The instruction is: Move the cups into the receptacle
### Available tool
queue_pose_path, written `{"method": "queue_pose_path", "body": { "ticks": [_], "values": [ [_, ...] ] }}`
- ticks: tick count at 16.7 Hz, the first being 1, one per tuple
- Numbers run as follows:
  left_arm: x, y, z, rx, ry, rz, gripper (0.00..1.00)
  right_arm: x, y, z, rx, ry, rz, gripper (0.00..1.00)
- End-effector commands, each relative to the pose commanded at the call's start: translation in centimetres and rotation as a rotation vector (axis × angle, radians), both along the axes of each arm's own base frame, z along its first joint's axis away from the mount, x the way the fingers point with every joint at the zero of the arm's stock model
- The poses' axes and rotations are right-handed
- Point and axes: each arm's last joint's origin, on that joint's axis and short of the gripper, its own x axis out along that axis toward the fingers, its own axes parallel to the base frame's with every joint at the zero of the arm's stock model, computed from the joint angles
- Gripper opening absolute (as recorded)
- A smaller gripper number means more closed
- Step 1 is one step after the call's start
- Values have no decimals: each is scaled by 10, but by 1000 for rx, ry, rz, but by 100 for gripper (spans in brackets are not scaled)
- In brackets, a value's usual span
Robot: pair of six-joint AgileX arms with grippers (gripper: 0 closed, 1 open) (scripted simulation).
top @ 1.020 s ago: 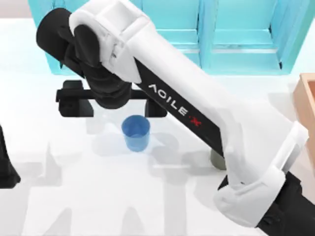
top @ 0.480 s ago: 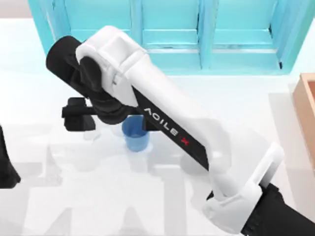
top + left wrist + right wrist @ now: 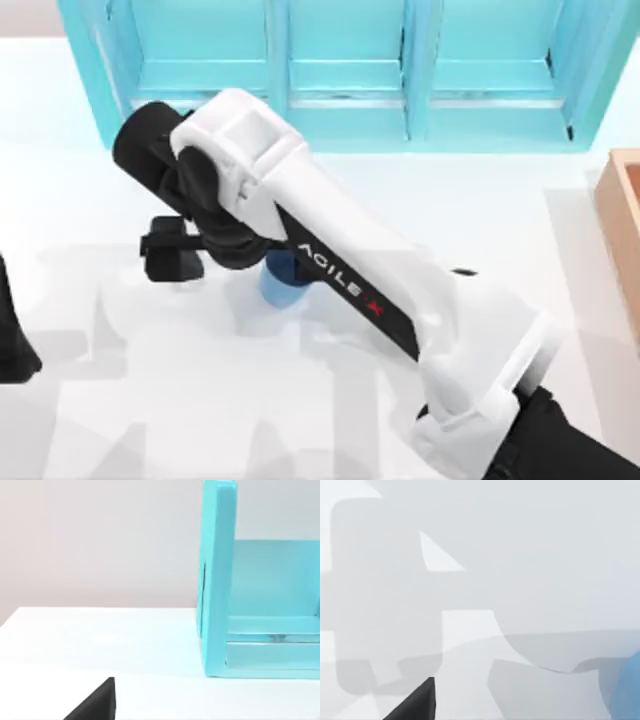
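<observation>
White table, bare along its near edge, carries everything listed.

Item, near right corner: base of my right arm, whose white forearm runs diagonally toward the table's middle.

Item, near left edge: my left arm, parked, a dark sliver at the rim. I cannot tell whether its fingers are spread or closed.

Item, middle of the table: right gripper, black, wrist pointing down, cross-bar lying left to right. It sits directly over the blue cup, which stands upright, its long axis vertical. The cup's blue wall shows just to the right side of the gripper body in the top view and at the corner of the right wrist view. By my reading the cup lies below the hand and between or just beside the fingers; whether they are released or clenched on it I cannot tell. The right arm is clearly the nearer one for this cup.

Item, right edge: tan wooden receptacle, well apart from the cup; the carry would run rightward.

Item, far edge: light-blue shelf unit, not the target.
</observation>
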Motion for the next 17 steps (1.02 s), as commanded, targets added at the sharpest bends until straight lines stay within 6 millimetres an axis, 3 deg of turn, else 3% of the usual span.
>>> {"method": "queue_pose_path", "body": {
  "ticks": [13,17],
  "values": [
    [0,0,0,0,0,0,100,0,0,0,0,0,0,2],
    [0,0,0,0,0,0,100,0,0,0,0,0,0,0]
  ]
}}
